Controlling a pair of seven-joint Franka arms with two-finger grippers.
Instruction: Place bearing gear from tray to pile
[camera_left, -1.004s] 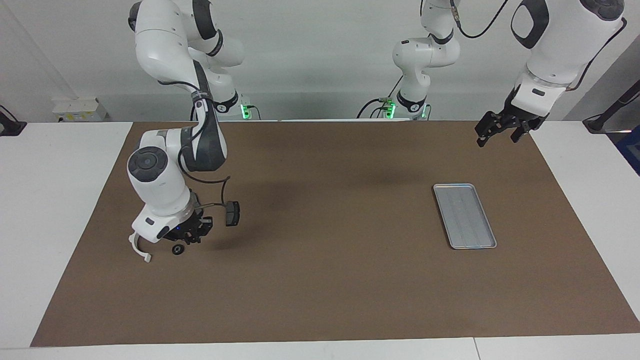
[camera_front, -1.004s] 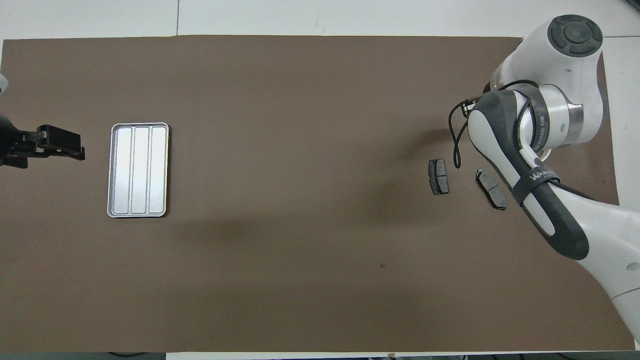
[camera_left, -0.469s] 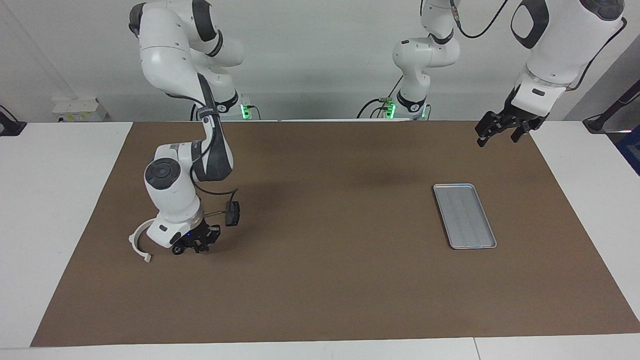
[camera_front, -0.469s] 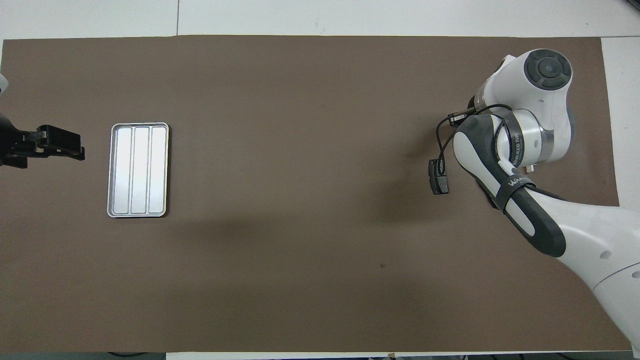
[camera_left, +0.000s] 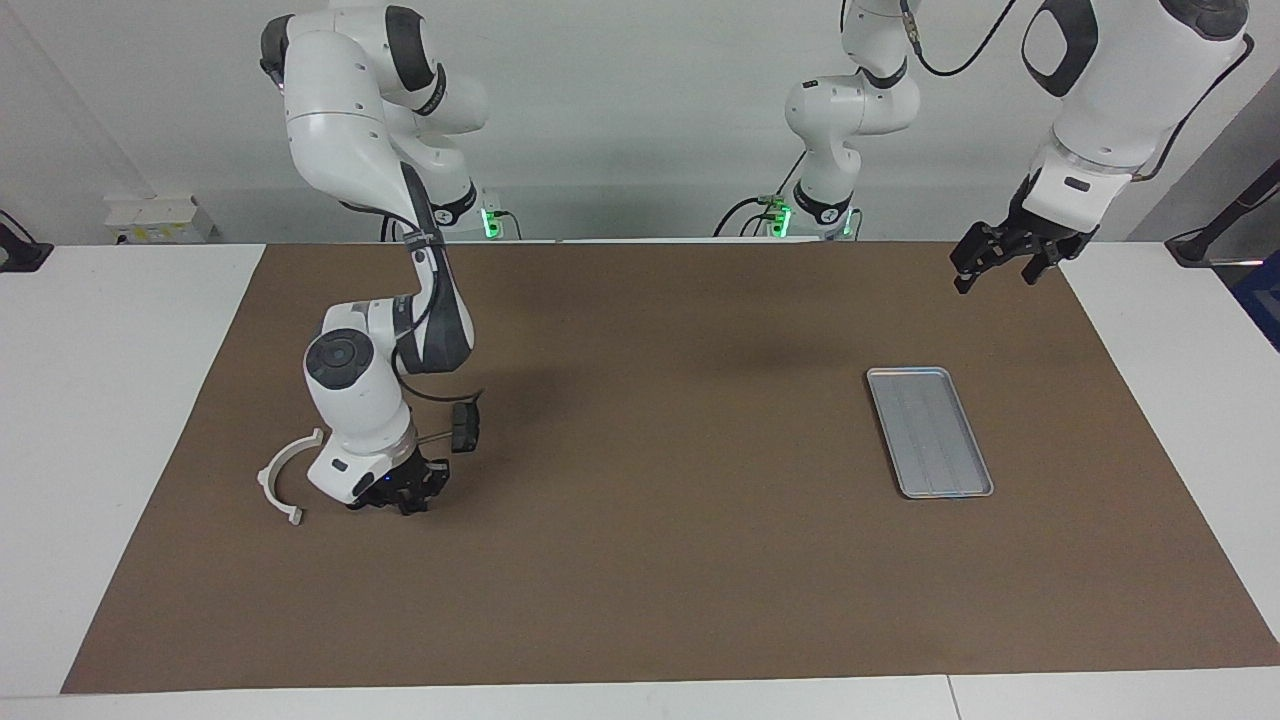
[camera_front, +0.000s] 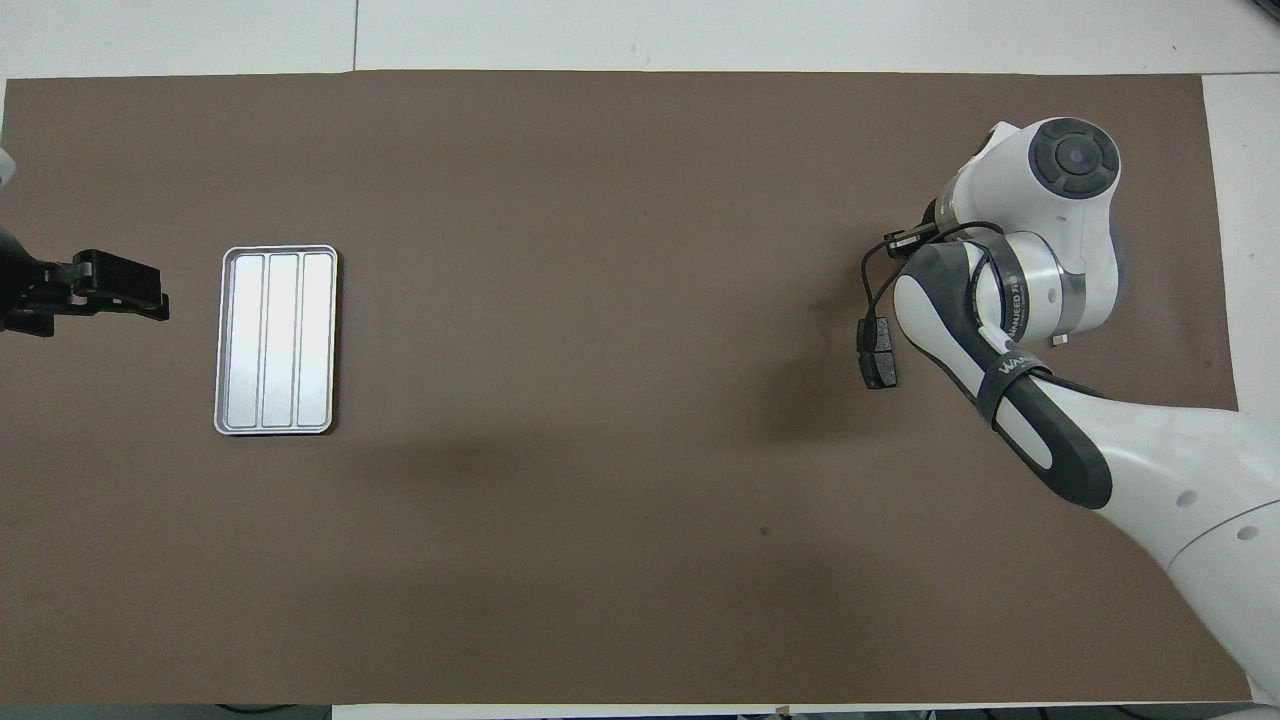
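We see our right pincer (camera_left: 402, 497) low on the bench (camera_left: 640, 560) at the right arm's end, set among the pile: the white half-ring bracket (camera_left: 282, 482) lies just beside it and one dark brake-pad piece (camera_left: 463, 427) sits a little nearer to the robots. Its fingertips are a little apart. The bearing gear is not visible in either view; we judge it is under that pincer or held in it at the pile, but we cannot tell which, nor whether it already rests on the bench. The tray (camera_left: 929, 431), toward the left arm's end, holds nothing, so the carry looks done and the release is the step in hand. To do it well we should let the gear touch down before parting the fingers, keep clear of the bracket and the pad so nothing is nudged, and then lift straight up. Our left pincer (camera_left: 994, 262) waits in the air near the bench corner at the left arm's end, fingers apart and holding nothing. From overhead the right arm (camera_front: 1010, 300) covers its own pincer, the bracket and whatever else of the pile lies under it.
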